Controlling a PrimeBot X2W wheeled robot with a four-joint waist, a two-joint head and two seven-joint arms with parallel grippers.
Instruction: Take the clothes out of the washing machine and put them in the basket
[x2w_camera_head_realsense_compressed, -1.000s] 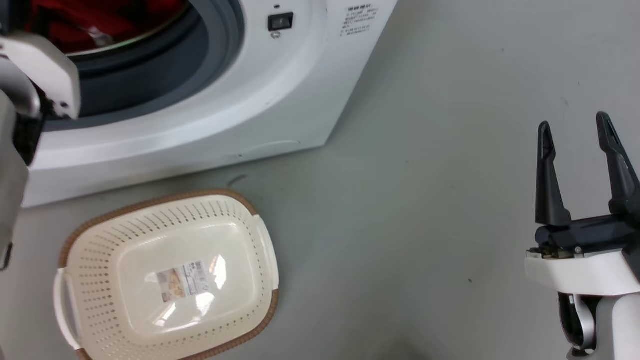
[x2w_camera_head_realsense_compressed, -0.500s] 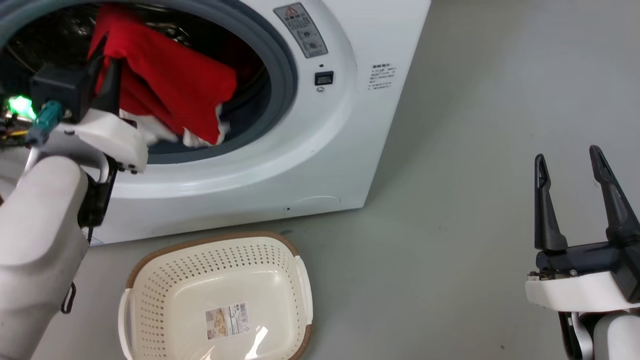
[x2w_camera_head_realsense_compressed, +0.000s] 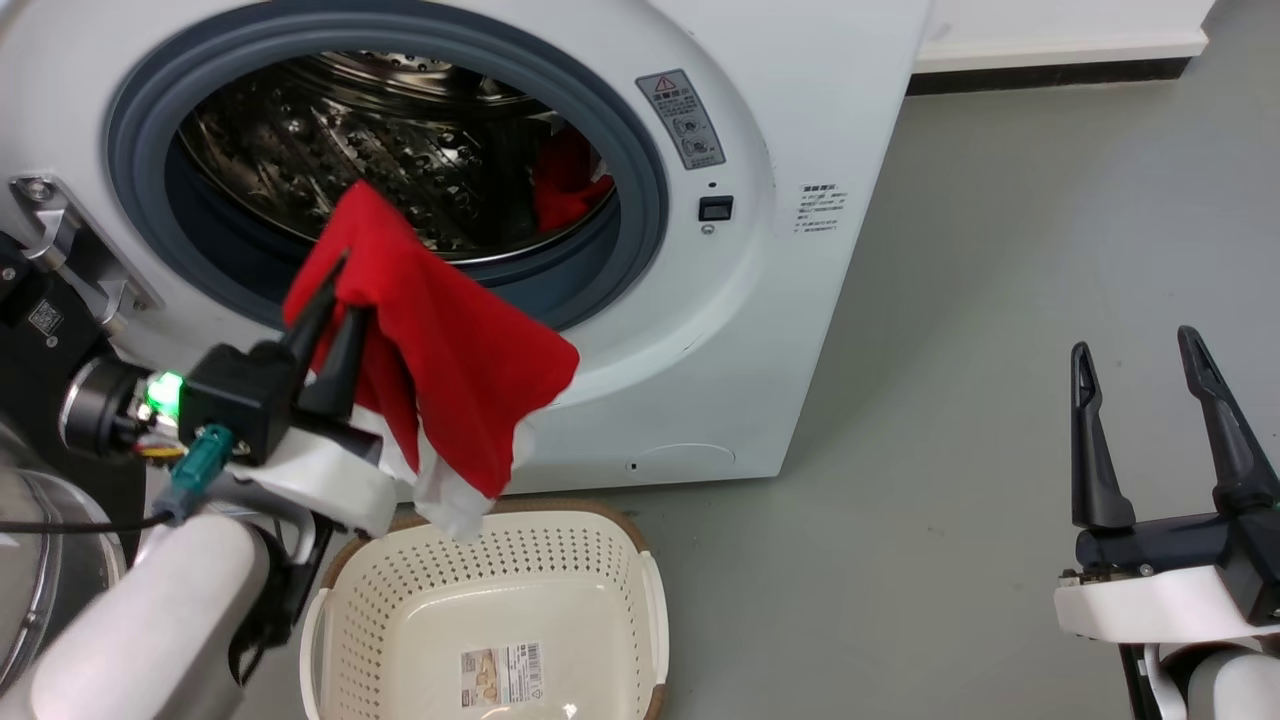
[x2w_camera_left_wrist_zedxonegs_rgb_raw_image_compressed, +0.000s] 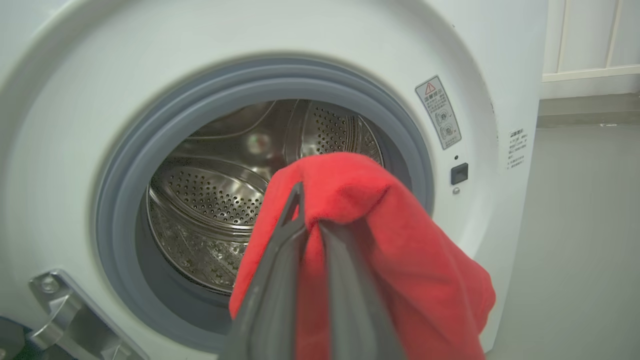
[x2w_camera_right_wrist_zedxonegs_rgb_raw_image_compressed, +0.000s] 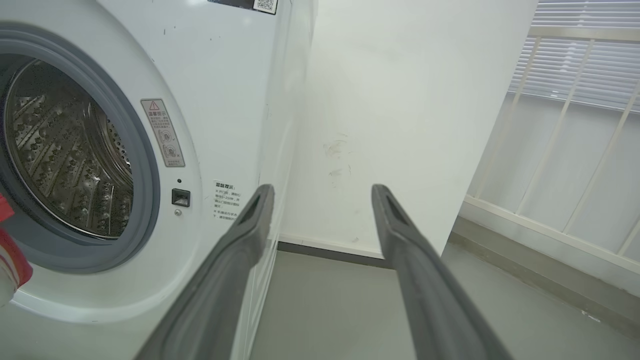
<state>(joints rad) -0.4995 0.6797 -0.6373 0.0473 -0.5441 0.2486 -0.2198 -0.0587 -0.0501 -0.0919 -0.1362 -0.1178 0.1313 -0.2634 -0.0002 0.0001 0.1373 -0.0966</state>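
Head view: the left gripper (x2w_camera_head_realsense_compressed: 348, 290) is clenching a fold of a red garment (x2w_camera_head_realsense_compressed: 450, 350) just outside the washing machine (x2w_camera_head_realsense_compressed: 760, 330).
Garment's place: it is hanging in front of the grey gasket (x2w_camera_head_realsense_compressed: 630, 180), with its white hem (x2w_camera_head_realsense_compressed: 455, 510) dangling over the far rim of the basket (x2w_camera_head_realsense_compressed: 640, 600). I cannot tell whether the hem is touching the rim.
Basket: it is standing on the floor (x2w_camera_head_realsense_compressed: 950, 450) just before the machine.
Second garment (x2w_camera_head_realsense_compressed: 565, 185): it is lying inside the drum (x2w_camera_head_realsense_compressed: 330, 150), at the right side.
Right gripper (x2w_camera_head_realsense_compressed: 1135, 343): it is waiting well off to the right, fingers spread and holding nothing.
Step in hand: the robot is probably carrying the first garment from the door to the basket.
Next move: this is calling for the left arm to bring the cloth over the basket's middle and lower it until it is pooling inside, not draping over the rim. Then the fingers let go, and the piece in the drum comes next.
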